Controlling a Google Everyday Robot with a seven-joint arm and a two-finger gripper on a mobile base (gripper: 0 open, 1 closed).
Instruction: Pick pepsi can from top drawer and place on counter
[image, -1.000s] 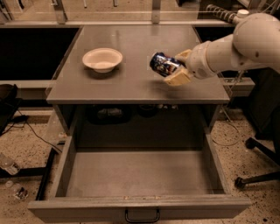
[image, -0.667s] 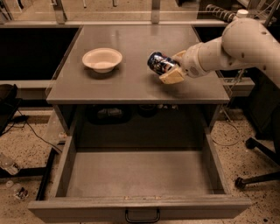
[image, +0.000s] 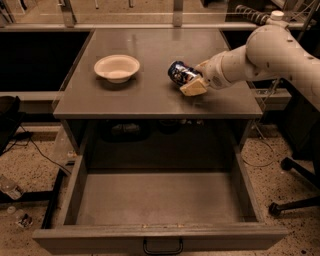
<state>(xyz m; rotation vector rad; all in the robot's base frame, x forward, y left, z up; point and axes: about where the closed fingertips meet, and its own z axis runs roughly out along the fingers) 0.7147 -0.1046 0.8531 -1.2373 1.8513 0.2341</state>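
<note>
The pepsi can (image: 180, 72) is dark blue with white and red markings. It lies tilted on its side in my gripper (image: 192, 79), just above or touching the counter (image: 150, 97) at its right middle. My gripper is opening around the can; one tan finger (image: 194, 87) shows below it. My white arm reaches in from the upper right. The top drawer (image: 155, 200) is pulled fully open below the counter, with a bare grey floor and a dark front handle (image: 162, 246).
A cream bowl (image: 117, 67) stands on the counter's left half. A black chair base (image: 295, 200) is on the speckled floor at the right. Cables and small litter lie on the floor at the left.
My gripper has moved the can a little further back and left over the counter and lowered it toward the surface. The bowl and drawer have not moved.
</note>
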